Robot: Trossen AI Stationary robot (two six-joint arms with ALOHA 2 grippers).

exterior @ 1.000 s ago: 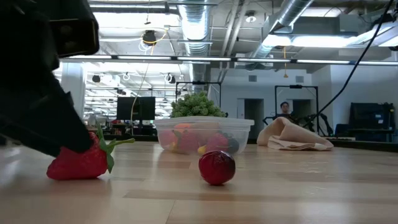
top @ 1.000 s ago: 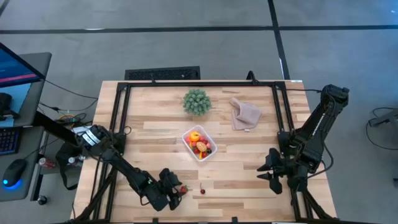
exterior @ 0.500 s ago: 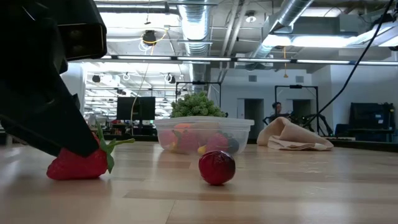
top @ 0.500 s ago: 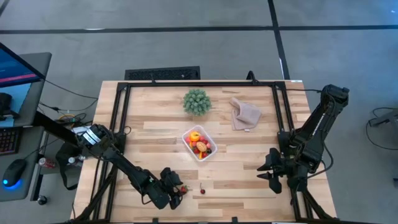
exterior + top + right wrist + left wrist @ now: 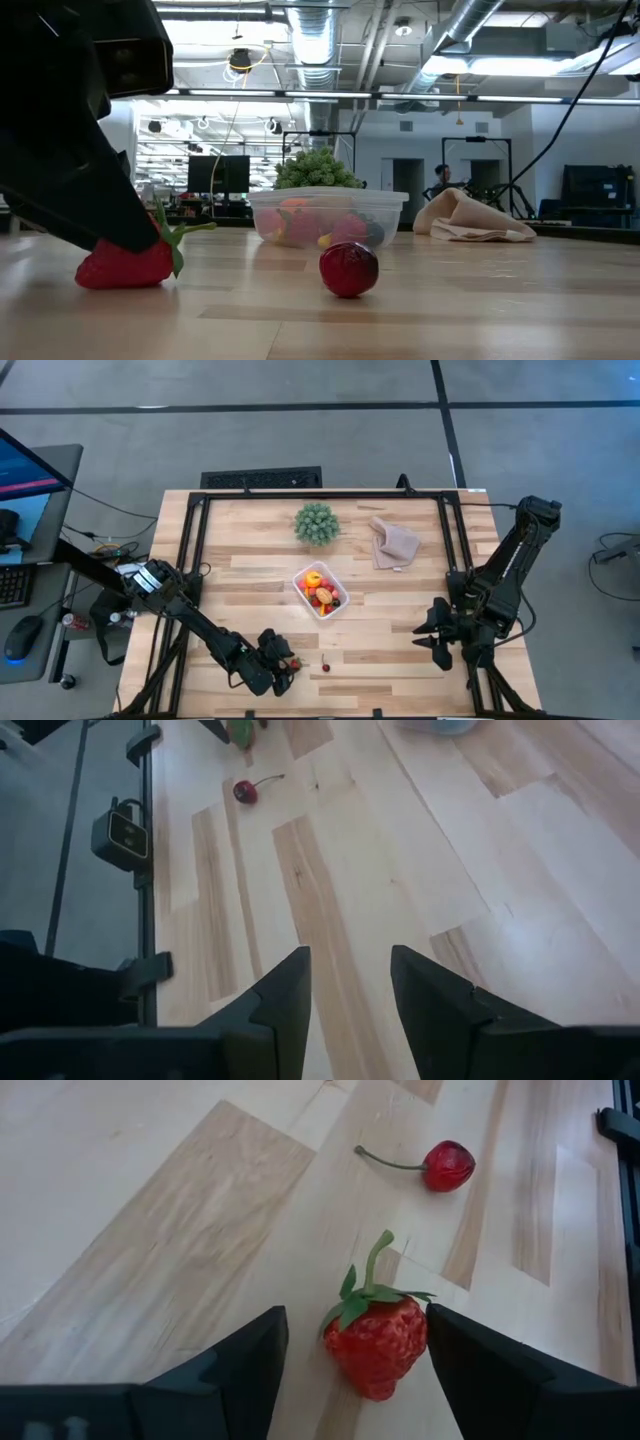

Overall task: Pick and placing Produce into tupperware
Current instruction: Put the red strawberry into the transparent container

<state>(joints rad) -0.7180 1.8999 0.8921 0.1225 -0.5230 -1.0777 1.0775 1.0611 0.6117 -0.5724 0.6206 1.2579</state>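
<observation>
A red toy strawberry (image 5: 378,1342) with a green stalk lies on the wood near the table's near edge (image 5: 293,664), (image 5: 128,262). My left gripper (image 5: 355,1320) is open and low over it, one finger on each side (image 5: 282,668). A red cherry (image 5: 448,1165) with a thin stem lies just to the strawberry's right (image 5: 326,666), (image 5: 348,270), (image 5: 243,790). The clear tupperware (image 5: 297,582) sits mid-table holding several red, orange and yellow pieces (image 5: 390,215). My right gripper (image 5: 350,960) waits open at the table's right side (image 5: 432,635). My left gripper comes at the strawberry slanting down from the table's left. One finger (image 5: 470,1370) stands right beside the berry's side (image 5: 420,1335), and the other is apart from it. I cannot tell whether the near finger touches. The strawberry lies on the table.
A green spiky plant (image 5: 316,523), (image 5: 318,168) stands beyond the tupperware toward the far edge. A crumpled beige cloth (image 5: 393,543), (image 5: 468,218) lies to the plant's right. Black frame rails (image 5: 190,560) run along the table's left, right and far sides. A person shows far off in the room.
My left gripper has shifted slightly toward the table's right, closer over the strawberry. The strawberry and the cherry have stayed where they were.
</observation>
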